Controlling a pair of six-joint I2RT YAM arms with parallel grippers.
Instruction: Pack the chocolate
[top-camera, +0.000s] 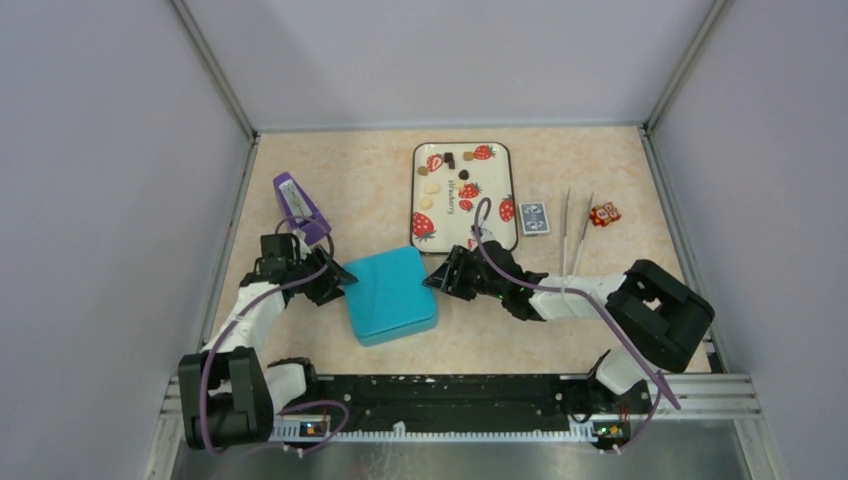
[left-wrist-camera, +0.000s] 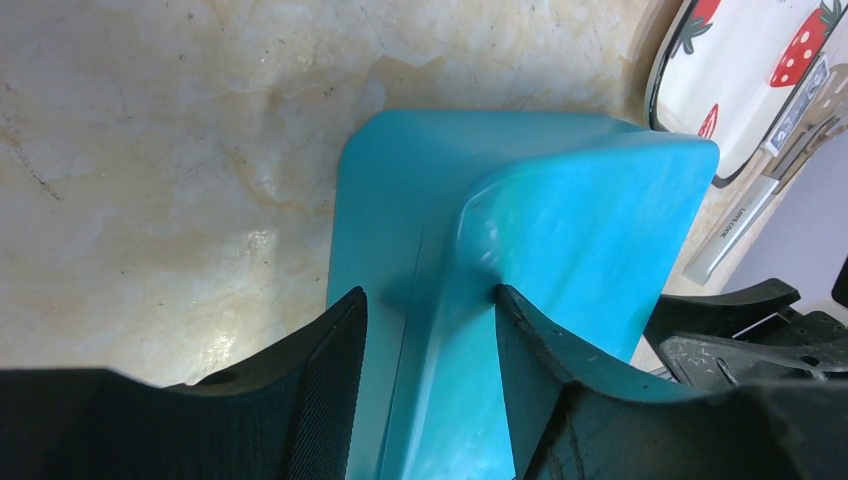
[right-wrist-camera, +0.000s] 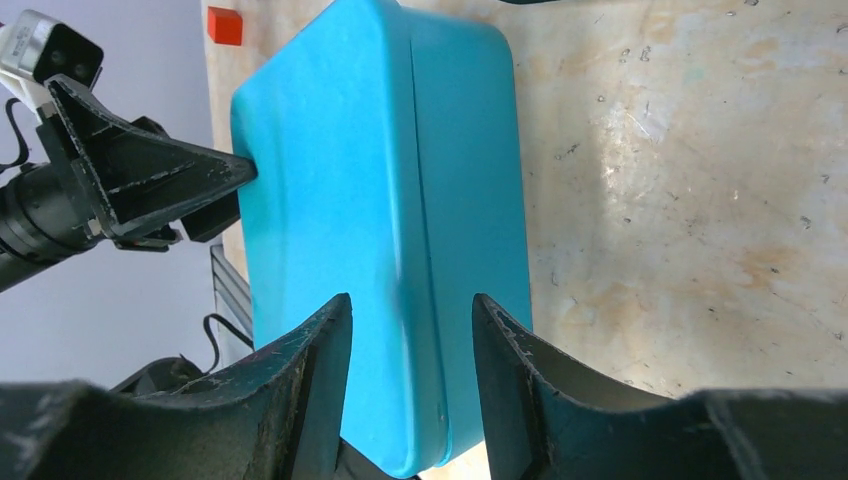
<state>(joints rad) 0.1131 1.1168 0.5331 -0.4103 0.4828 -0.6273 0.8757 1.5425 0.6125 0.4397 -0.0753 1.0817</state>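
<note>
Right pincer (right-wrist-camera: 410, 300) is seen part open at the far-right corner of the lidded teal box (top-camera: 390, 295), with its jaws apart, not gripping it. The left pincer (left-wrist-camera: 430, 292) is about half open at the box's left corner. The box is set mid-bench (top-camera: 330, 180), toward the near edge. The chocolate pieces (top-camera: 445, 172), dark, tan and cream, are laid on a strawberry-printed tray (top-camera: 490, 185) by the far edge, outside the box.

Marbled table (top-camera: 330, 170), teal box (top-camera: 388, 295), tray (top-camera: 495, 180) (strawberry print), tongs (top-camera: 566, 235)
</note>
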